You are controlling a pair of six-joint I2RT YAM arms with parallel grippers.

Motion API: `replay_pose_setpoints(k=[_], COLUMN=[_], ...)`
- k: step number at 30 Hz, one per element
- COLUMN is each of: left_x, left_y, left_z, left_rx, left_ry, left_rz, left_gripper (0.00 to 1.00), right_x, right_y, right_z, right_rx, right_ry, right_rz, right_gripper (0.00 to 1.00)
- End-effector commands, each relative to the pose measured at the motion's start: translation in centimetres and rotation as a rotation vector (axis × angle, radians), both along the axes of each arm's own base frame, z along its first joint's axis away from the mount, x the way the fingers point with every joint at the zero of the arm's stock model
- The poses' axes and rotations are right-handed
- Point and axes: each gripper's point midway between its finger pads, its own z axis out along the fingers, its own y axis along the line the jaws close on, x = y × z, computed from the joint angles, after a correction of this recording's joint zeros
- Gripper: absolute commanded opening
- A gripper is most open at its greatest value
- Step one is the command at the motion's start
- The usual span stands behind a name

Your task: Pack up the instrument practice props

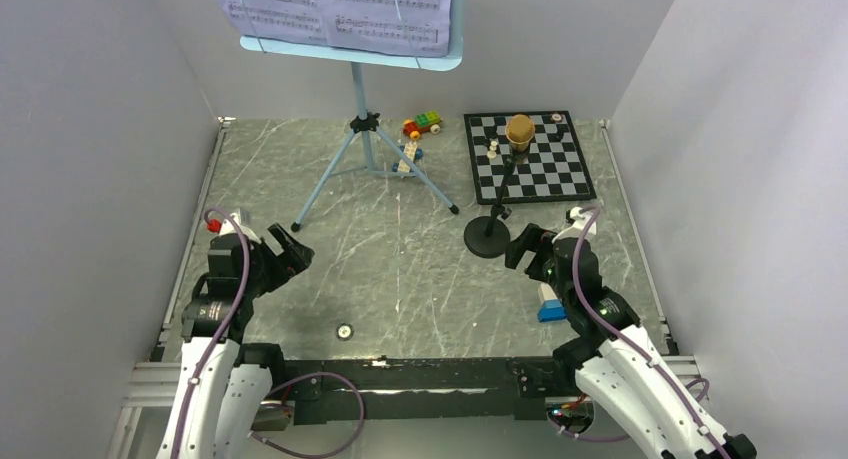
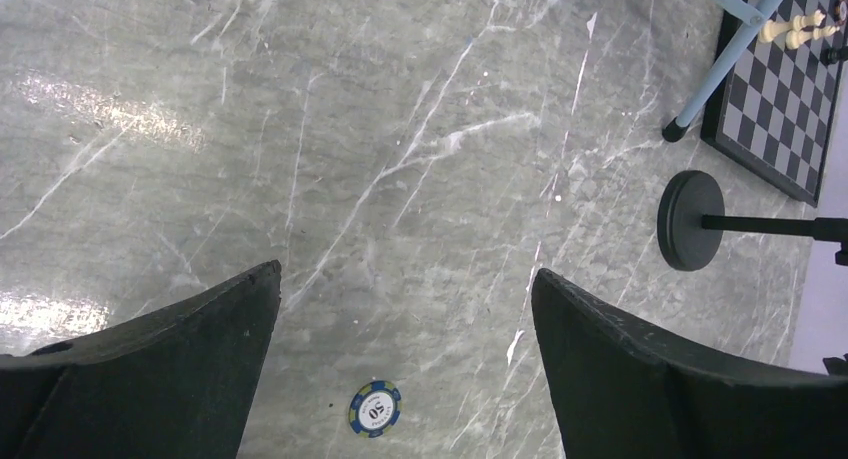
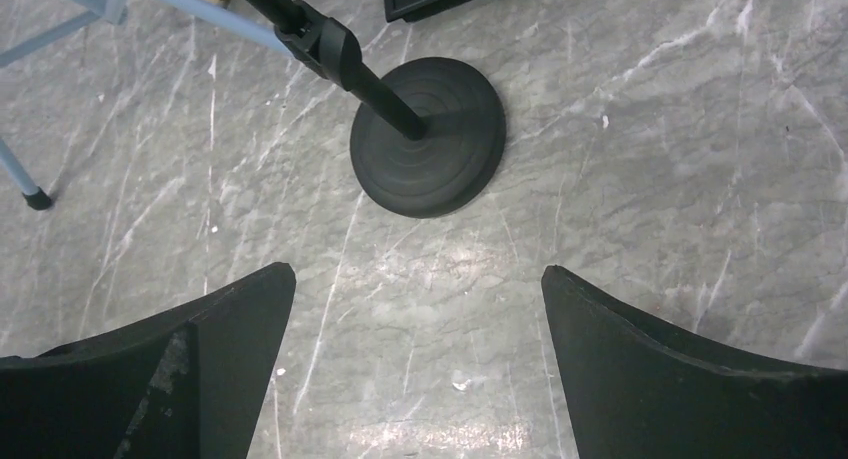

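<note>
Left gripper (image 2: 405, 269) spread above grey marbled table (image 2: 300, 129); white walls (image 1: 90, 129) around.

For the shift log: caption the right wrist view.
Open right gripper above the tabletop, black mic stand just ahead, light-blue music stand legs upper left.

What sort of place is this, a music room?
Most likely a robot test booth, not a music room. A left arm and right arm are bolted at the edge of a marble-look table, plain white walls box it in, and the music stand and chessboard look like mixed props.
</note>
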Motion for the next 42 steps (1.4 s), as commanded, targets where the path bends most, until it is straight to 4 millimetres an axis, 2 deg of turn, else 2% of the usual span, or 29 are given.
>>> replay_pose_setpoints(k=[1,7,13,15,20,24,26,33,36,40,42], left_x=[0.4,0.4,0.8,0.9,0.7,0.2,0.4,0.2,0.0,-0.6,-0.8], left_y=[-0.6,-1.6,-2.8,-3.5,-5.4,-7.8,-8.2,-8.5,-8.7,-10.1,-10.5], left_z=[0.9,1.5,1.6,1.8,2.2,2.7,3.2,4.6,4.9,5.6,5.5], left_rx=[0.013,0.007,-0.01,-0.008,0.084,0.101,0.093,0.079,0.077,0.048,0.037], left_ry=[-0.049,-0.104,-0.15,-0.174,-0.178,-0.175,-0.193,-0.282,-0.308,-0.364,-0.359], left_rz=[-0.057,-0.128,-0.204,-0.237,-0.301,-0.389,-0.397,-0.427,-0.441,-0.537,-0.558], left_gripper=[0.99,0.99,0.99,0.99,0.99,0.99,0.99,0.99,0.99,0.86,0.84], right_x=[-0.2,-0.2,0.0,0.3,1.9,3.6,4.5,7.4,8.5,9.9,10.2], right_y=[0.5,0.3,0.2,0.3,0.7,2.9,3.4,3.0,3.4,3.7,3.8], right_z=[1.3,1.9,1.6,2.2,4.6,6.4,7.0,9.7,9.7,8.8,8.5], right_rx=[0.027,0.029,-0.009,-0.025,-0.118,-0.17,-0.201,-0.239,-0.29,-0.315,-0.319], right_ry=[-0.039,-0.074,-0.057,-0.072,-0.148,-0.216,-0.256,-0.444,-0.439,-0.394,-0.387], right_rz=[0.028,0.027,0.036,0.041,0.008,0.027,0.012,-0.095,-0.096,-0.093,-0.093], right_gripper=[1.0,1.0,1.0,0.98,0.96,0.96,0.96,0.9,0.89,0.88,0.86])
